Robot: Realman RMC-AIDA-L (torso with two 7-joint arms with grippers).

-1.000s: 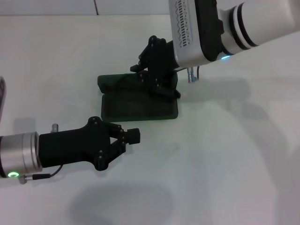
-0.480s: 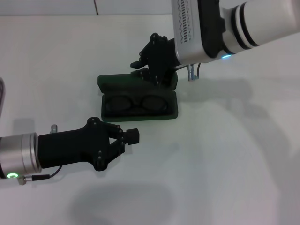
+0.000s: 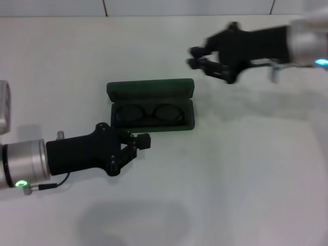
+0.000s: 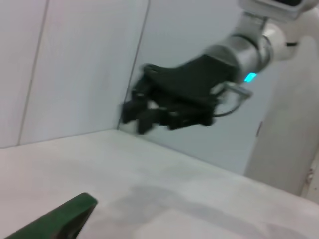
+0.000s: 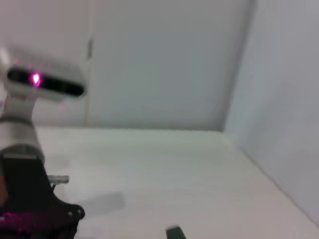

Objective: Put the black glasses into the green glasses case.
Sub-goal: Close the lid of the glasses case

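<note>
The left tool (image 3: 143, 142) hung low over the worktop (image 3: 246, 169) toward its near left, clenched on nothing, its tip just before the case (image 3: 152, 105). The case lay open mid-worktop with the glasses (image 3: 148, 113) in its lower half. The right tool (image 3: 197, 57) hovered near the far right edge, released and apart from the case.

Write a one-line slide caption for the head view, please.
Black glasses lie in the open green glasses case; right gripper hangs above, left gripper beside it.

Right claw (image 3: 197, 57) raised, fingers parted, empty; left claw (image 3: 144, 142) low, closed.
</note>
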